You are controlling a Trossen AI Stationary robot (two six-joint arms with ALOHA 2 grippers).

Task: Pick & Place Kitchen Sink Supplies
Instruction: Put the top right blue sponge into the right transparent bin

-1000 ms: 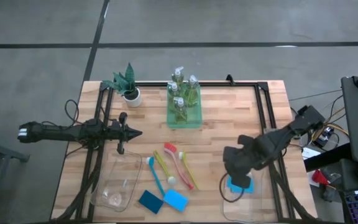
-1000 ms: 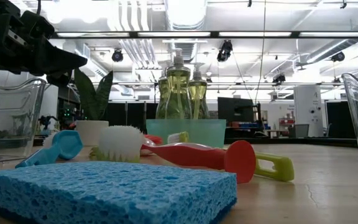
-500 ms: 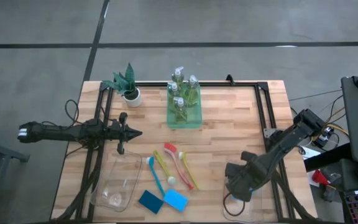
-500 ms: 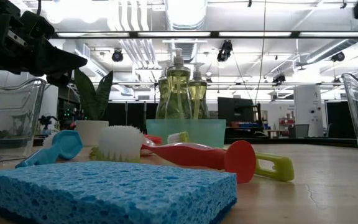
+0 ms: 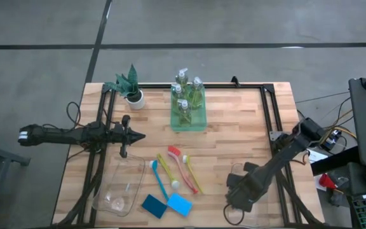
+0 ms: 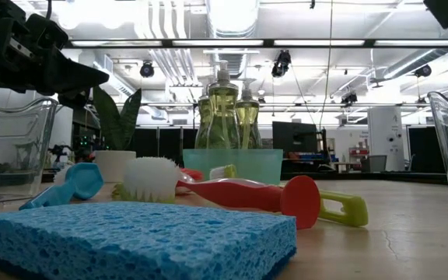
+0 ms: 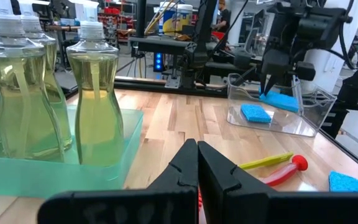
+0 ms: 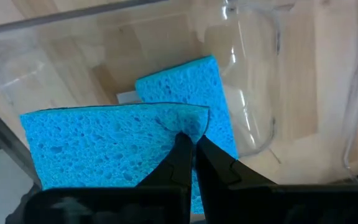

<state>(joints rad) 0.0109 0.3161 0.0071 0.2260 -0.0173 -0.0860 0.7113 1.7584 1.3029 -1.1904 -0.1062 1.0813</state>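
Right gripper (image 8: 190,144) jaws pinched on blue sponge (image 8: 110,143), second sponge (image 8: 199,93) just beyond in clear bin (image 8: 260,37); left gripper (image 7: 197,163) jaws closed, empty

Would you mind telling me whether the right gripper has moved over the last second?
Yes. In the high view the right gripper, shut on a blue sponge, has moved toward the table's near edge, farther from the green tray, over the clear bin.

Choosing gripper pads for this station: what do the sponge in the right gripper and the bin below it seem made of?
The sponge looks like soft open-cell foam, matte blue with a pitted, porous face. The bin looks like clear hard plastic, glossy: wood shows through its walls and its rim catches glare. The right gripper pinches the sponge's edge over a second sponge inside.
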